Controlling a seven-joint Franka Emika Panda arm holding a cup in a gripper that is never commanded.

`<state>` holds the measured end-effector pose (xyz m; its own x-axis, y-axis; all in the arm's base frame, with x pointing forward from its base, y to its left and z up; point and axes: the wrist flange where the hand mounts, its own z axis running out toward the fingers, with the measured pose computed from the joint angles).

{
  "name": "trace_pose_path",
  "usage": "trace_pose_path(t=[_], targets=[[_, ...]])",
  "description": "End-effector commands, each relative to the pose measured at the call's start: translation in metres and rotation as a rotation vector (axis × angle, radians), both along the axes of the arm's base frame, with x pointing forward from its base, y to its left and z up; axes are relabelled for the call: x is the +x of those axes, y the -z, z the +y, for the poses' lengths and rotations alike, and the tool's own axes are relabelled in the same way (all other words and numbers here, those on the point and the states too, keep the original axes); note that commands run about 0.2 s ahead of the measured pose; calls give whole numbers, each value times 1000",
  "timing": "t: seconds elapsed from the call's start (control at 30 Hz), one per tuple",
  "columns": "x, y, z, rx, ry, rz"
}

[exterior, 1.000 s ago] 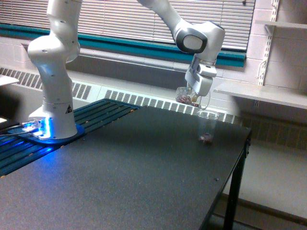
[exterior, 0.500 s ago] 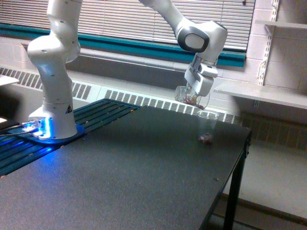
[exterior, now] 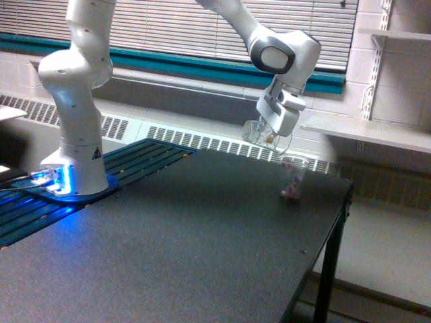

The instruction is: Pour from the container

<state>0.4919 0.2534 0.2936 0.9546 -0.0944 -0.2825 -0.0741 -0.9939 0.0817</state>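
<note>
Franka arm [exterior: 74,101]: white, base upright, upper links arching over to the wrist [exterior: 281,54]. Gripper [exterior: 273,128]: hangs below the wrist, tilted, apparently clamped on the container [exterior: 259,132]; fingers indistinct.

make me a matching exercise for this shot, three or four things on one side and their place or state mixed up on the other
Things:
1. container
2. slim clear cup
3. robot base
4. gripper

Places or states:
A. standing upright on the dark table, some dark bits at its bottom
B. lit blue at the foot, at the exterior view's left
C. tipped over in the air, above the cup on the table
D. shut on the tilted vessel, up by the window ledge

Pairs: 1-C, 2-A, 3-B, 4-D
</note>
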Motion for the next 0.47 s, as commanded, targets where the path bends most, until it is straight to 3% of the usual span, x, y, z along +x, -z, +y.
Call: trace_pose_path(t=[0.03,0.23,0.47], targets=[[7,-10,-8,0,-7,-12],[7,-12,-7,4,-11,-14],[13,-19,-8,10,0,-61]])
